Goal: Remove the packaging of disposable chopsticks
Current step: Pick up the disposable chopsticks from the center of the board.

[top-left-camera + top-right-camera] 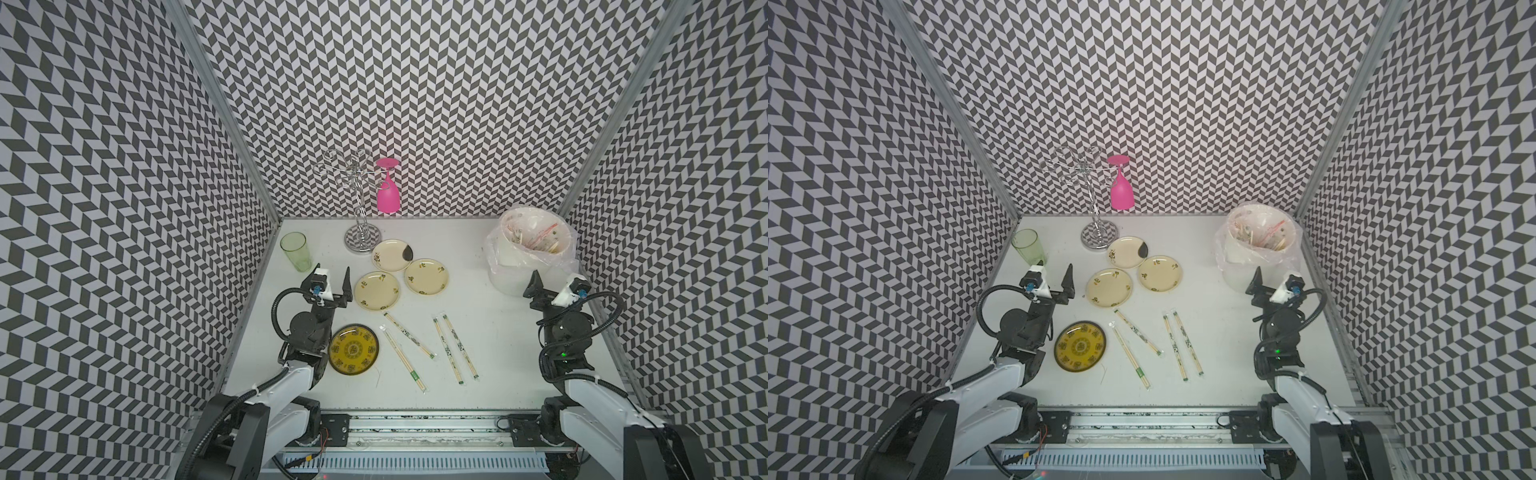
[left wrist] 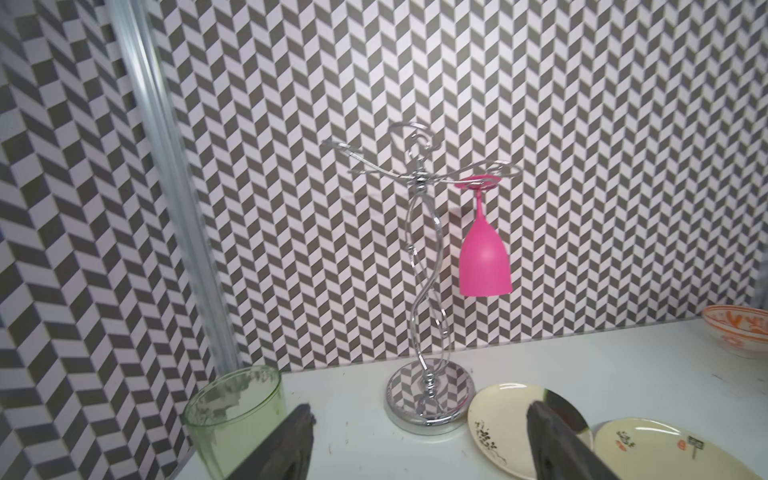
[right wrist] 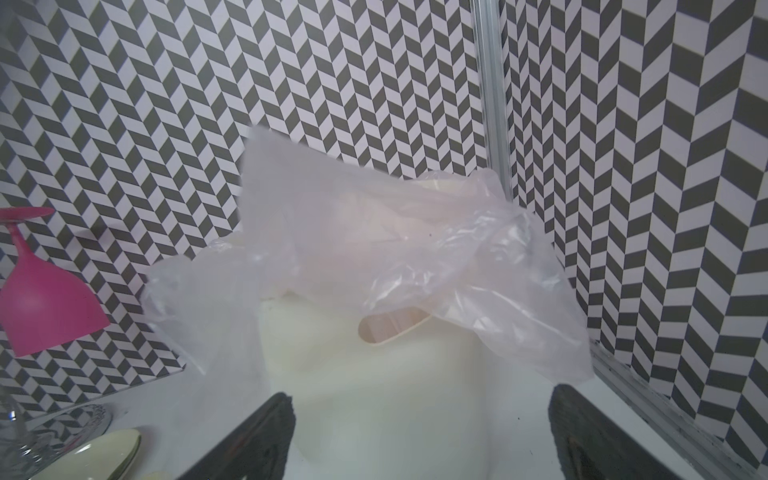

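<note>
Left arm [image 1: 286,382] and right arm [image 1: 582,386] rise from the desk's [image 1: 498,332] front edge. The left hand [image 1: 332,276] and right hand [image 1: 555,282] hover empty, fingers apart. Four pairs of disposable chopsticks [image 1: 409,336] lie in their packaging [image 1: 414,375] front-middle, beside a yellow plate [image 1: 353,349].

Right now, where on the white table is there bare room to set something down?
Widest bare patch: white table between the four clear-sleeved wooden chopstick pairs and the black right arm, back to the bag-lined white bin. A narrower strip runs along the front rail. Crowded: left-centre, with three cream plates, a yellow patterned plate, chrome wire stand and green tumbler.
</note>
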